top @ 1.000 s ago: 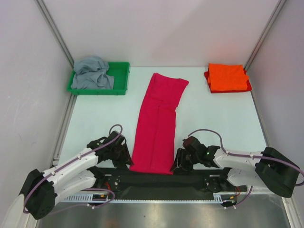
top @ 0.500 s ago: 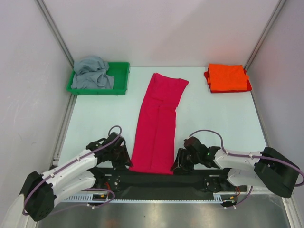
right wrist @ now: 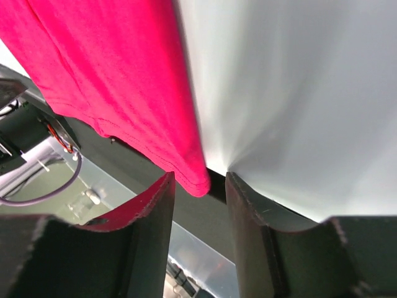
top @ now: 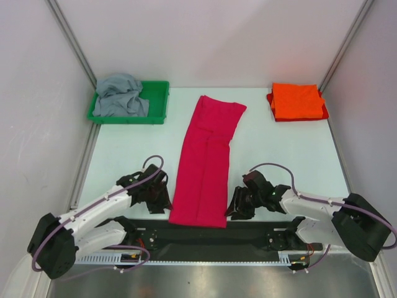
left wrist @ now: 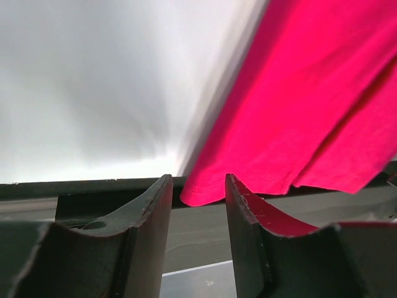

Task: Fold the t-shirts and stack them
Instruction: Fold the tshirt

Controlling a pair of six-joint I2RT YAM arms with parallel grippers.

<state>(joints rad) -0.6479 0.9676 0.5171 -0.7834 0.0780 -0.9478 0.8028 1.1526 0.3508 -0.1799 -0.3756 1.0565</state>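
While the crimson-pink t-shirt lies as a long strip down the frame's middle, the left gripper and right gripper straddle its bottom corners, jaws apart and unclenched, with the grey t-shirt in a green tray upper left and the orange t-shirt folded upper right.

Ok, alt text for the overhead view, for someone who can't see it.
A long crimson-pink t-shirt lies centred, folded lengthwise, left arm and right arm at its near corners, jaws open. Grey shirt in green tray far left; folded orange shirt far right.
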